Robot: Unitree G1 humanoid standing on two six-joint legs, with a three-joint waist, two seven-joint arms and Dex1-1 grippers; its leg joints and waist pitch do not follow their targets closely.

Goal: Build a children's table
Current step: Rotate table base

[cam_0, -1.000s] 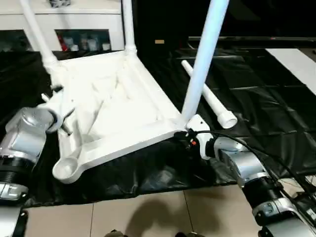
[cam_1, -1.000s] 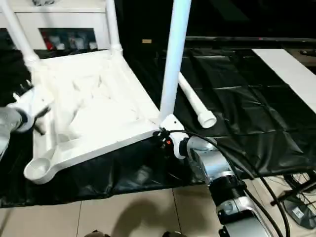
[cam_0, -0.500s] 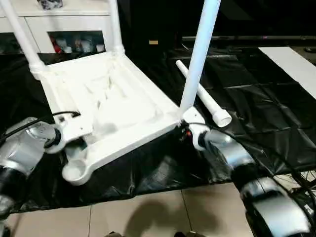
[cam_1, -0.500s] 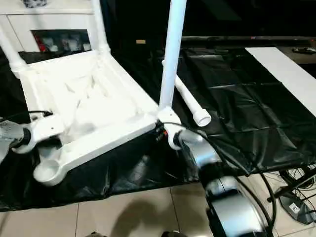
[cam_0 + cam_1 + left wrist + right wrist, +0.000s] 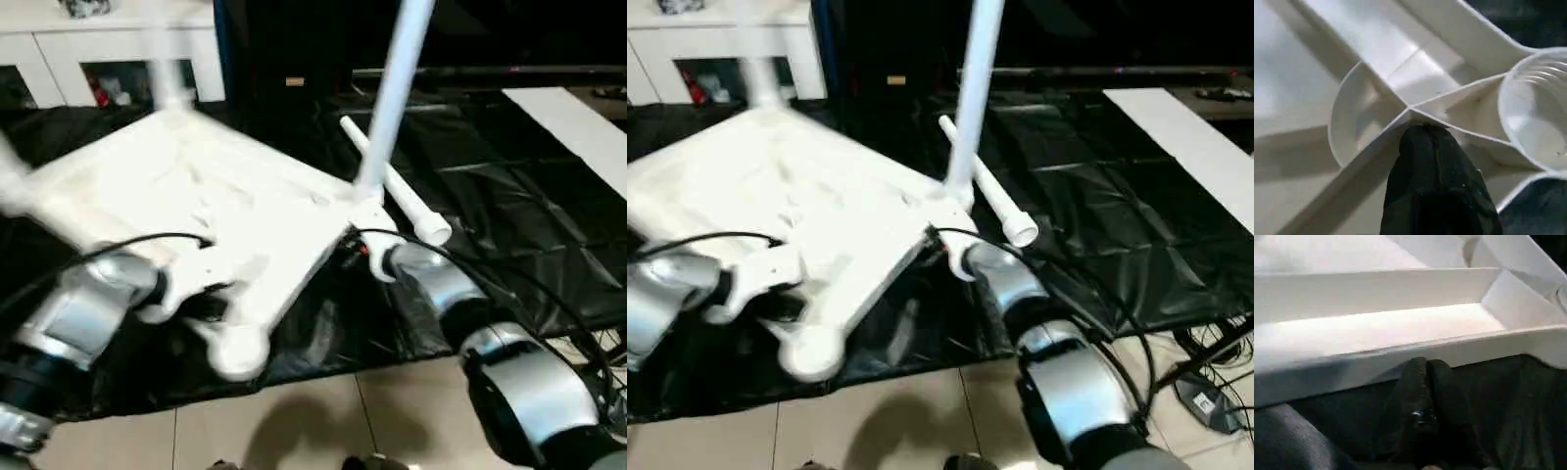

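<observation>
Here, both tools shut — left tool (image 5: 1422, 134) touching table (image 5: 196, 186).

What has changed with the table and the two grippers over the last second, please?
The table top has swung round on the black sheet, so its empty corner socket now points at the camera. The right gripper has closed below the rim. The left gripper stays shut against a rib beside the socket. The loose leg has not moved.

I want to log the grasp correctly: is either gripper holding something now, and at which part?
The left gripper holds nothing, shut against a rib of the table top beside the empty corner socket. The right gripper, shut, holds nothing.
</observation>
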